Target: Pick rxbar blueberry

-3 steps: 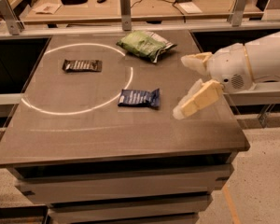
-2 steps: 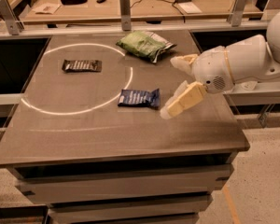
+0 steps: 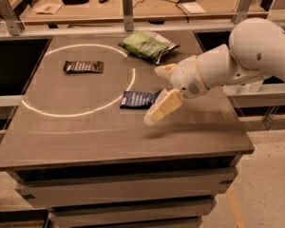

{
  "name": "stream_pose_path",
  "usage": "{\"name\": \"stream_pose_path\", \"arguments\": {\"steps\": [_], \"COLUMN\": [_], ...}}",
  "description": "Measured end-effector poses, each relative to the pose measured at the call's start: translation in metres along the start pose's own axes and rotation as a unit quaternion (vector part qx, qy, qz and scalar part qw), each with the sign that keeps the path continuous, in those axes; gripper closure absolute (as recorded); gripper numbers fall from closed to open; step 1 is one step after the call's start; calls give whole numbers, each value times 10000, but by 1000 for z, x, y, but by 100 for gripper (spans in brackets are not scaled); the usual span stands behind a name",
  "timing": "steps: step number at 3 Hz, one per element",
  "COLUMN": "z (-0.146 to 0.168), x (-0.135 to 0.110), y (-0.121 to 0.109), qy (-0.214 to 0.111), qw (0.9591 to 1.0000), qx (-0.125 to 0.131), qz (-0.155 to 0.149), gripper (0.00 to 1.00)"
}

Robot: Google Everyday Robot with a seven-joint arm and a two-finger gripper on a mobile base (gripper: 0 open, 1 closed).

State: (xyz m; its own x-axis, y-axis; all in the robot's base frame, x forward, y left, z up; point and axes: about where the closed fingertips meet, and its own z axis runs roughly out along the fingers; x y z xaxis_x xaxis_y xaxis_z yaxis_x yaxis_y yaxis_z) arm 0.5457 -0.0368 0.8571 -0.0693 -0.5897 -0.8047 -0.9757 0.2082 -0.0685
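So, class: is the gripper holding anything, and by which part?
Nothing is held: the open gripper hangs by one end of the rxbar blueberry, which lies on the table.

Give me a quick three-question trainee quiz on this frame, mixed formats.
1. True or false: the gripper is shut on the green bag.
2. Which item lies nearest the gripper? A green bag, B dark brown bar, C rxbar blueberry.
3. How many packets lie on the table?
Key: 1 false, it hangs open just over the rxbar blueberry; 2 C; 3 three: rxbar blueberry, green bag, dark brown bar.
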Motion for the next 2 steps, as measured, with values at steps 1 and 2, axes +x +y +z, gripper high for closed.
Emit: {"name": "stream_pose_path", "arguments": {"steps": [1, 2], "z": [21, 38], "x": [5, 12], "y": [-4, -4], "qy": [165, 294], "qw": [9998, 9993], "qx": [-107, -189], "qz": [-102, -131], "gripper": [0, 0]}}
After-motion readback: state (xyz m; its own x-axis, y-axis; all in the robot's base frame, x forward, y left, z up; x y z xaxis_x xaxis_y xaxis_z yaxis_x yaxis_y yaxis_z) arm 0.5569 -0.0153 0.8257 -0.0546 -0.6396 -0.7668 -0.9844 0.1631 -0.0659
